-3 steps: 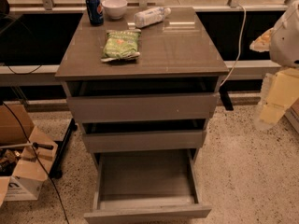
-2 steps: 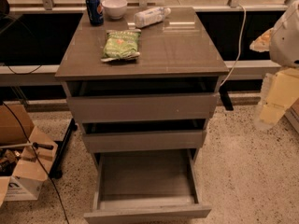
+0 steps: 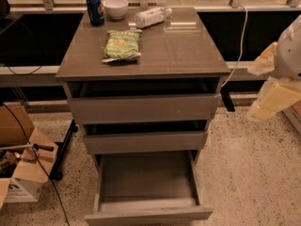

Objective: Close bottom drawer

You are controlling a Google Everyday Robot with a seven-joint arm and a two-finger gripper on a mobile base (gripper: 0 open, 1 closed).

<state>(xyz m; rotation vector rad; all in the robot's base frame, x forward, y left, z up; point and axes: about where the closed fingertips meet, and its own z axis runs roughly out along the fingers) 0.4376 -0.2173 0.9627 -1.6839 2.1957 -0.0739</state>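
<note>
The grey-brown three-drawer cabinet with a glossy top (image 3: pixel 188 51) fills the middle of the view. Its bottom drawer (image 3: pixel 148 215), a plain handleless front on a deep grey box, stands pulled far out toward 6 o'clock, empty inside, while the two drawers above sit only slightly proud. It looks rigid and light, likely to glide on runners, so a flat push square on the middle of the front panel should suit; there is nothing to grip. The cream-and-white gripper (image 3: pixel 275 86) hangs at 3 o'clock, well apart from the drawer, and it is partly open, though whether it is moving cannot be told. An open cardboard box (image 3: pixel 23 173) lies on the floor at 8 o'clock. On the top sit a green crinkled snack bag (image 3: pixel 121 45), a clear plastic bottle lying on its side (image 3: pixel 151 17), a white bowl (image 3: pixel 115 7) and a blue drink can (image 3: pixel 95 10), toward 12 o'clock. No label is readable
</note>
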